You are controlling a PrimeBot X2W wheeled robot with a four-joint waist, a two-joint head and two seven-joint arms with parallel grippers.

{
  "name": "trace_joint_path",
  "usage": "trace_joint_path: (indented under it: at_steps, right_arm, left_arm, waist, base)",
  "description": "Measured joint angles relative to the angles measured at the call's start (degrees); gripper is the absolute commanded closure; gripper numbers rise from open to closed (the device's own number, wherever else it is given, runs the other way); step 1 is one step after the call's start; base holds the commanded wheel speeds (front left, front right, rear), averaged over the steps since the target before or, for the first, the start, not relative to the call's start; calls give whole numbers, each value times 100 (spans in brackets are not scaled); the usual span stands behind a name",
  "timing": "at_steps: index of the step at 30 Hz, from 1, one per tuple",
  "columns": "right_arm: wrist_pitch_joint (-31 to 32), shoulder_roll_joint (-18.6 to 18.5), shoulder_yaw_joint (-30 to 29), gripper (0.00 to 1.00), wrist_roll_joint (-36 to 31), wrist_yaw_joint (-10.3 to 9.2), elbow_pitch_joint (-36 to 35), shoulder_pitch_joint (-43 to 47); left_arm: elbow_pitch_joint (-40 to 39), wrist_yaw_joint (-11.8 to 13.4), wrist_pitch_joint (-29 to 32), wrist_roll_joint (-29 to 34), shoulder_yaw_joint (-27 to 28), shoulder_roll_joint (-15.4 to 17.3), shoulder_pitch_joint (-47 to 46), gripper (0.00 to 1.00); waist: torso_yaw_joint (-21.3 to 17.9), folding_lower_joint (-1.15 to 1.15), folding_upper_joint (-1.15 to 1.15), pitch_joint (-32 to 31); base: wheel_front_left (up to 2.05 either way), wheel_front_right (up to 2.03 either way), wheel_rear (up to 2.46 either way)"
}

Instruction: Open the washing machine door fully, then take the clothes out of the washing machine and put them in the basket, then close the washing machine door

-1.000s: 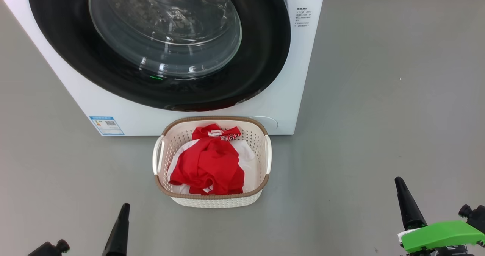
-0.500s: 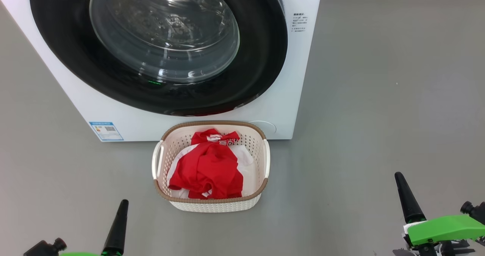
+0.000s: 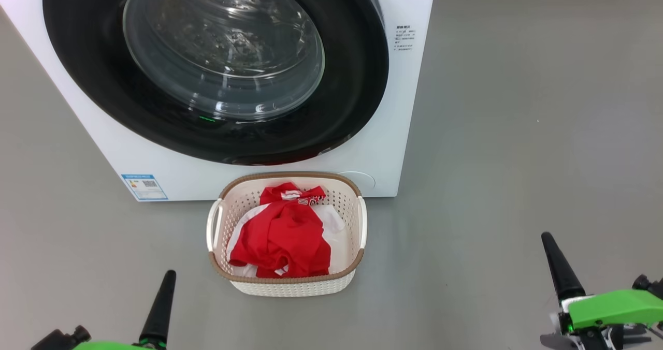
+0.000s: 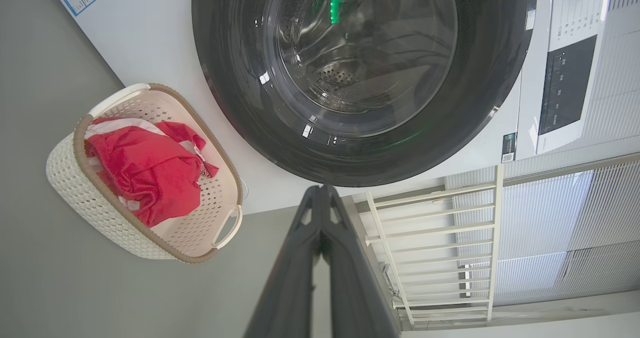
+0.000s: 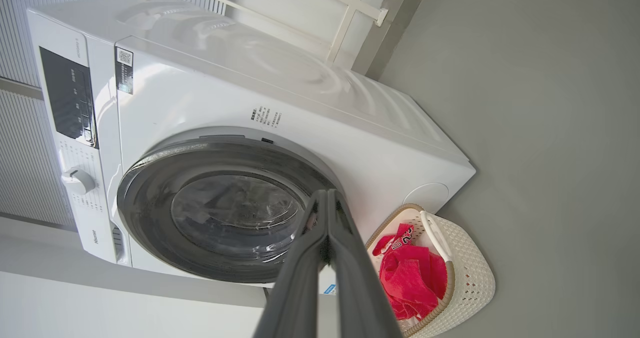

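Shut tight and empty on both sides: left gripper (image 3: 167, 288) and right gripper (image 3: 551, 254), each pair of fingers pressed together, touching nothing.

Ahead of the fingertips and between the two grippers: the basket (image 3: 290, 175) on the floor (image 3: 518, 132), nearer the left gripper than the right, well apart from both. Inside it, the clothes (image 3: 282, 236), a rumpled red heap over white fabric. Straight beyond, just behind the basket, the washing machine (image 3: 409, 106), with the washing machine door (image 3: 222, 49) seemingly closed flat against the front. Behind its glass, the drum (image 4: 345, 78), apparently bare.

Judged from this: all three steps apparently done.

Handling notes.

Clothes: soft, light, limp. Sure to drape and trail, apt to snag on the basket's holes. Best pinched at a raised fold atop the heap, not at a loose hem.

Door: rigid, hinged, likely weighty. Glossy black rim probably slick under thin fingers, bulging glass not for knocking. Best hooked or pushed at the rim's edge, far from the hinge; hinge side impossible to tell.

Basket: stiff, light, easily nudged along the floor. Side handles for lifting.
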Motion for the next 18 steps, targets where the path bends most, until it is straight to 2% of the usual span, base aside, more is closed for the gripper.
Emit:
trace_joint_path:
  at_steps: [18]
  right_arm:
    - [339,-13,-92,100,1049,-1,20,-204]
  left_arm:
    - [53,0,314,-998,165,-56,-77,100]
  waist:
    - [-53,0,0,-152]
  base:
    - [0,0,0]
